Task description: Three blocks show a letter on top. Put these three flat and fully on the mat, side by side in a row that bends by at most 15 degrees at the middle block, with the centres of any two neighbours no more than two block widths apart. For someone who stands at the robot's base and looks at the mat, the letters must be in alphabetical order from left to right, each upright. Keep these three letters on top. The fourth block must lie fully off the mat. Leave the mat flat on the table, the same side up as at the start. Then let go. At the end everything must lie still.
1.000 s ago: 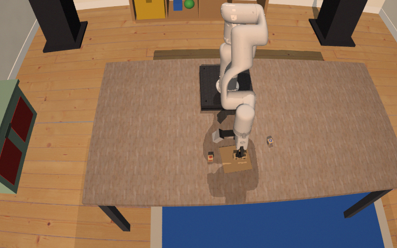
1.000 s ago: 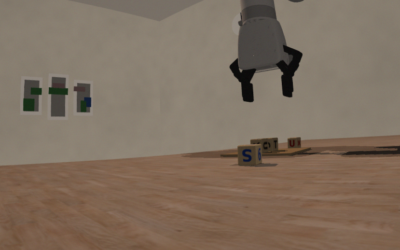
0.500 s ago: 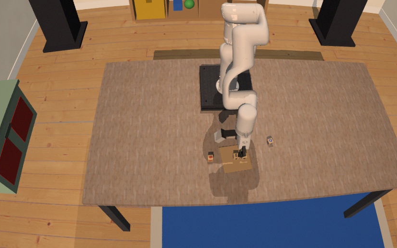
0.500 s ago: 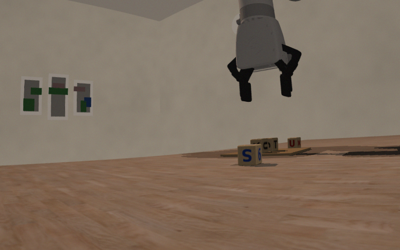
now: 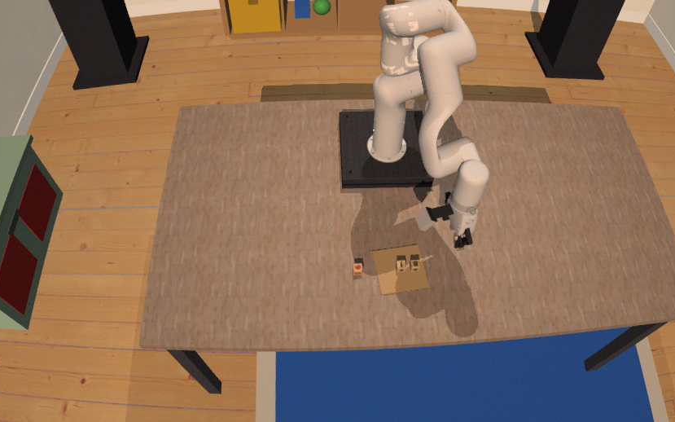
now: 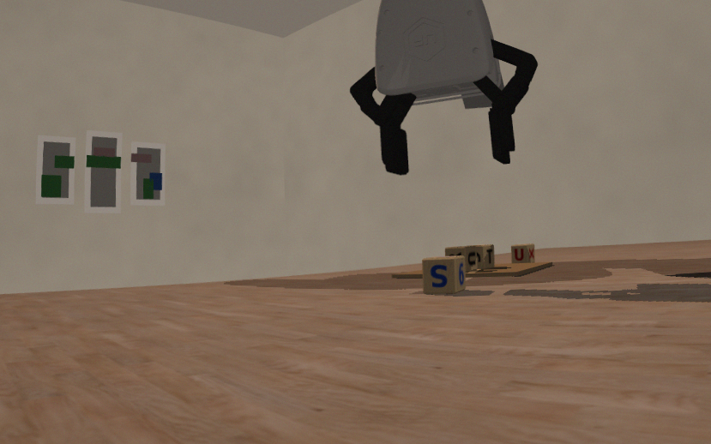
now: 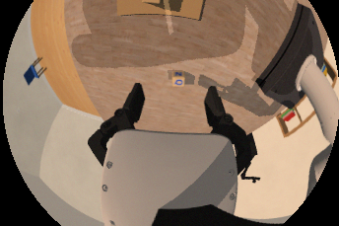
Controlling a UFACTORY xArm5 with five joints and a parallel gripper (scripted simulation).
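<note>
I have the open jaws hanging above the worktop, holding nothing. In the wrist view, a block with a blue letter on top lies below them, framed between the two sides, well off the mat. Two blocks sit near each other on the mat; a red-six block rests outside, near its opposite edge.

The mat runs past the wrist view's edge.
</note>
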